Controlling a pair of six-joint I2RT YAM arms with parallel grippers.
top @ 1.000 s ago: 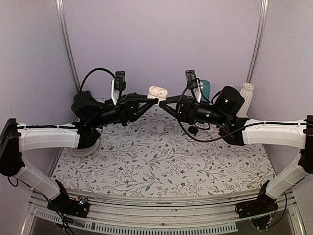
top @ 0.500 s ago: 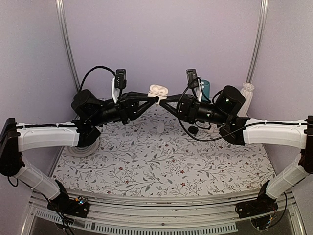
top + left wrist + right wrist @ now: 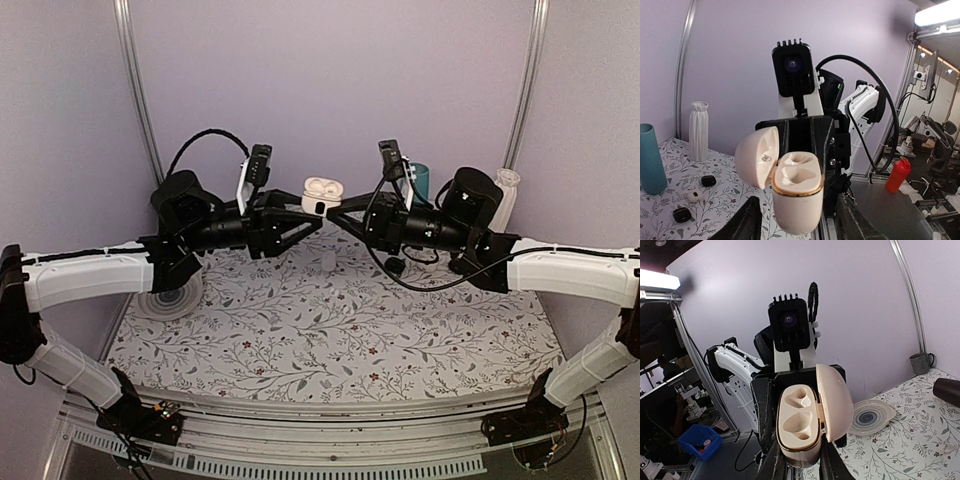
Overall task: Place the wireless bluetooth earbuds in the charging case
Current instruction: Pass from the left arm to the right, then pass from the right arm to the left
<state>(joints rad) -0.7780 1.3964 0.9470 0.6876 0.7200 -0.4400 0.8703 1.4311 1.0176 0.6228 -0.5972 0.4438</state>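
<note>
Floral print across the near tabletop [image 3: 330, 340], noted first. Farther in, spotted small black pieces [image 3: 708, 180] and a small white piece [image 3: 694, 196] lying loose (could not tell which, if any, were earbuds). Above mid-tabletop, found the left end effector [image 3: 798, 207] spread, with fingers either side of the charging case [image 3: 796, 197] and apparently not touching it. Found the right end effector [image 3: 800, 455] pinching that case by its base, raised well off the tabletop, lid hinged back. Saw both wells bare. Judged the task barely begun: case presented and ready, neither earbud seated, both left to fetch and press home. Beyond, noted a teal cup [image 3: 421, 180] and white vase [image 3: 506, 190] by the back wall.
</note>
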